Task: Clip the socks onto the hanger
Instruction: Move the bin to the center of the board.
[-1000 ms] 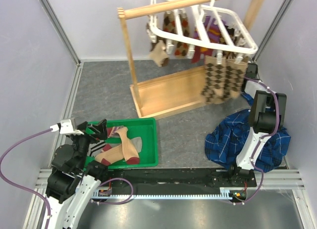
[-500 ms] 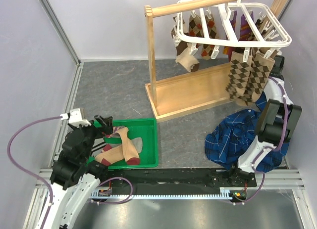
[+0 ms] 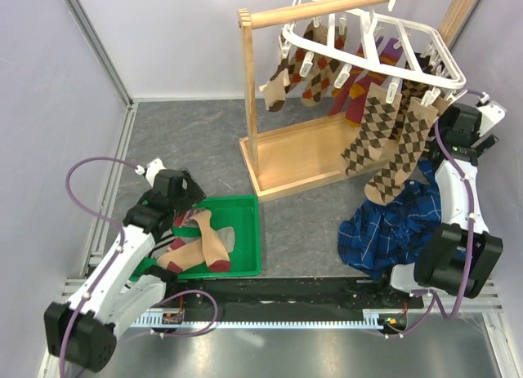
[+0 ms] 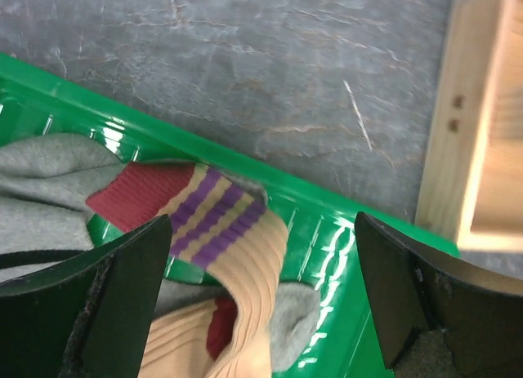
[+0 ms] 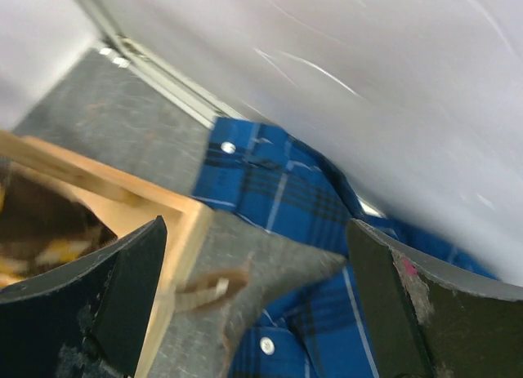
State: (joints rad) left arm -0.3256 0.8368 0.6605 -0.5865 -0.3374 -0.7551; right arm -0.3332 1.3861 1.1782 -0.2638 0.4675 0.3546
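Tan socks with maroon cuffs and toes [image 3: 200,247] lie with grey socks in a green tray [image 3: 245,268]. My left gripper [image 3: 189,202] is open and empty above the tray's back left part. In the left wrist view its jaws [image 4: 261,313] stand wide apart over a tan sock with a maroon, purple-striped cuff [image 4: 221,223] and grey socks [image 4: 49,174]. The white hanger [image 3: 368,43] hangs tilted from the wooden rail, with argyle socks [image 3: 380,129] clipped on it. My right gripper [image 3: 452,123] is open and empty beside the hanger's right edge.
The wooden rail stand [image 3: 302,153] fills the back middle. A blue plaid cloth [image 3: 400,223] lies at the right, also in the right wrist view [image 5: 286,198] next to the stand's base [image 5: 147,198]. Walls close in on left, back and right.
The stand and hanger have shifted right and the hanger still tilts, its argyle socks swinging. My right arm has risen to the hanger's right edge. My left gripper has moved right over the tray.
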